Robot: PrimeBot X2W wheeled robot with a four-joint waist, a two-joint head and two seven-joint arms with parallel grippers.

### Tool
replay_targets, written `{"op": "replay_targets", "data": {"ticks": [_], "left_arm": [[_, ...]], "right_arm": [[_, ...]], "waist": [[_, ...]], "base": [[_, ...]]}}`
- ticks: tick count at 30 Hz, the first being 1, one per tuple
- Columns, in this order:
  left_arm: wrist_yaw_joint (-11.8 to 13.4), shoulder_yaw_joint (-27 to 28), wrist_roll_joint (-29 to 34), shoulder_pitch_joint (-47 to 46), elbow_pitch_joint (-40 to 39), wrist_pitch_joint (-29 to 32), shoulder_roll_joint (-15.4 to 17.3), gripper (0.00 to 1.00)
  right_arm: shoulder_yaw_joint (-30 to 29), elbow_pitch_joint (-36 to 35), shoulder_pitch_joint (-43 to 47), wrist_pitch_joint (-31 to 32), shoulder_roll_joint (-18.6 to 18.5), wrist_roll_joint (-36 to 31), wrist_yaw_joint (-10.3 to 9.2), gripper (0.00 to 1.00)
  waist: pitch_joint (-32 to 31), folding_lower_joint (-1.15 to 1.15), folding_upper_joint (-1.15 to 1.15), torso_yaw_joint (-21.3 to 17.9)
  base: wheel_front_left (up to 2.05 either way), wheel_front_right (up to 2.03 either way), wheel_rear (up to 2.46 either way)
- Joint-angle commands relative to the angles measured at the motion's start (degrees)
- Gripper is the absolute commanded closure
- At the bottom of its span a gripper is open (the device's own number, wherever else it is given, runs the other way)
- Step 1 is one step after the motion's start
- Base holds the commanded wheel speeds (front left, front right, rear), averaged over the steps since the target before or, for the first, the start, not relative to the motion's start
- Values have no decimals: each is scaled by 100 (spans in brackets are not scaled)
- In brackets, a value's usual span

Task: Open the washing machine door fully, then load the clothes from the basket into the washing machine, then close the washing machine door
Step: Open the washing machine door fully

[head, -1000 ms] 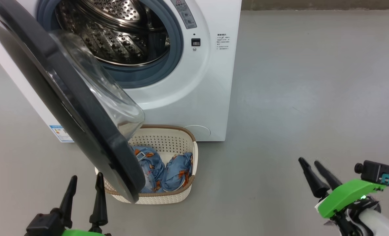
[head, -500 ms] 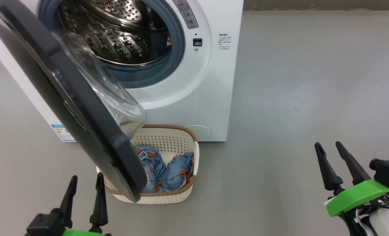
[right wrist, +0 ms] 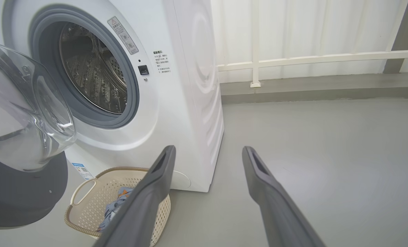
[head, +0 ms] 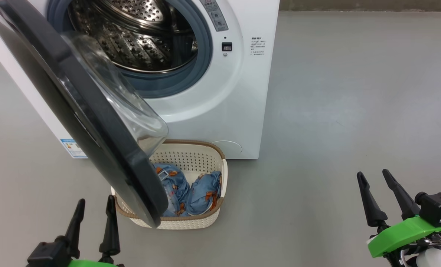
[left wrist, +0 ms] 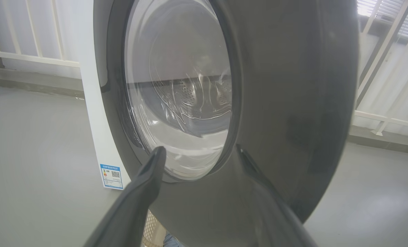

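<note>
Fingers of the left tool [head: 96, 200] rise at the lower left of the head view, spread apart and holding nothing. In its wrist view we see them pointing at the dark outer face of the washing machine door [head: 94, 122], close to it but apart. The right tool [head: 372, 173] hangs at the lower right over bare grey floor [head: 335, 111], equally released and empty, well away from everything.

Just past the left tool stands the basket [head: 190, 159] on the floor, touching or nearly touching the foot of the washing machine [head: 224, 111]. Its left end is hidden behind the door, so we cannot tell its long axis. The clothes [head: 202, 191] lie bunched inside it, two blue lumps side by side.

The door is swung out on its left-hand hinge, almost edge-on to us, its glass bowl bulging toward the right. Beyond it, the steel drum [head: 139, 40] gapes inside the grey gasket [head: 202, 55], facing us.
</note>
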Motion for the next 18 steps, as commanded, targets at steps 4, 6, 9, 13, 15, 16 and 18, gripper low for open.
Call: {"op": "replay_targets", "data": {"ticks": [4,6,9,13,15,16,18], "left_arm": [[2,214,23,-75,-110,-60,67,0],[2,238,11,-89,-97,-60,64,43],[2,291,-6,-126,-117,-60,60,100],[2,403,-24,-161,-312,-60,52,100],[2,449,-49,-188,-520,-60,47,100],[2,465,-45,-203,-651,-60,45,100],[2,462,-66,-249,-982,-60,39,100]], "right_arm": [[39,-168,-7,-70,-75,-116,32,0],[25,-176,1,-70,-71,-148,32,0],[12,-187,19,-70,-65,-181,32,0],[9,-204,30,-70,-46,-214,32,0],[3,-217,32,-70,-36,-226,32,0],[3,-224,33,-70,-36,-233,32,0],[-10,-240,34,-70,-34,-243,32,0]], "waist": [[-9,0,0,-1],[-19,0,0,7],[-34,0,0,24],[-48,0,0,35],[-55,0,0,35],[-57,0,0,35],[-52,0,0,34]], "base": [[0,0,0],[0,0,0],[0,0,0],[0,0,0],[0,0,0],[0,0,0],[0,0,0]]}}
